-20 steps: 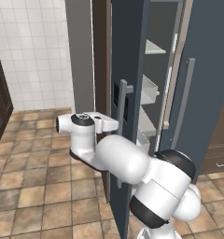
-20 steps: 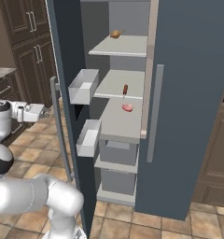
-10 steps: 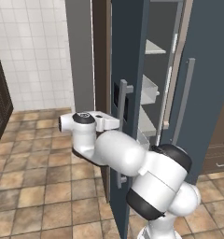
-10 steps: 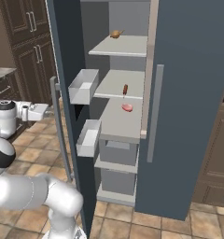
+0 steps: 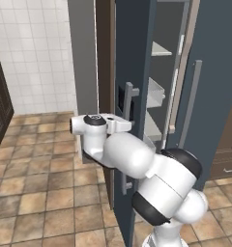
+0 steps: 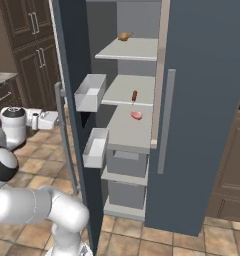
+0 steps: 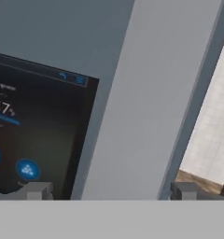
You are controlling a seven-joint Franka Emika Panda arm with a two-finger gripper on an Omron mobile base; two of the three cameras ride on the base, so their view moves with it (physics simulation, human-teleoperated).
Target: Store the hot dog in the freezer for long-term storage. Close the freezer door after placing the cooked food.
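Kitchen: freezer (image 6: 127, 100), wooden cabinets (image 6: 29, 40), tiled floor (image 5: 40, 188).

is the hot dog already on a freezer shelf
Yes, in the right base view the hot dog lies on a pale shelf inside the freezer, one level above the pink meat.

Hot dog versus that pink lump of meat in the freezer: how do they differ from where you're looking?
The hot dog is slender, straight and reddish-brown; the pink lump of meat is rounder, squatter and paler. The hot dog lies on the middle shelf, the pink lump of meat one shelf lower. Both sit loose near the shelves' right side, inside the freezer, whose door is open.
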